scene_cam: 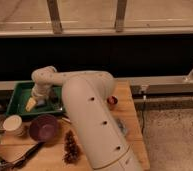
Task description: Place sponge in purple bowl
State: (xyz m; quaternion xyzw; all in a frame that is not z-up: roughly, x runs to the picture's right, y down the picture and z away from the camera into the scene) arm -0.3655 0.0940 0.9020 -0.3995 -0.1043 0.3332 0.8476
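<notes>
The purple bowl (44,127) stands on the wooden table at the front left, with nothing showing inside it. My gripper (37,99) hangs from the white arm (90,115) and reaches down into the green tray (19,92), behind and left of the bowl. The small yellow piece there is part of the gripper. A flat grey-blue piece (121,126), which looks like the sponge, shows on the table at the arm's right edge, mostly hidden by the arm.
A small white cup (12,124) stands left of the bowl. A pine cone (70,145) lies in front of the bowl, and a dark utensil (17,159) lies at the front left. A small red object (111,100) sits near the table's back right.
</notes>
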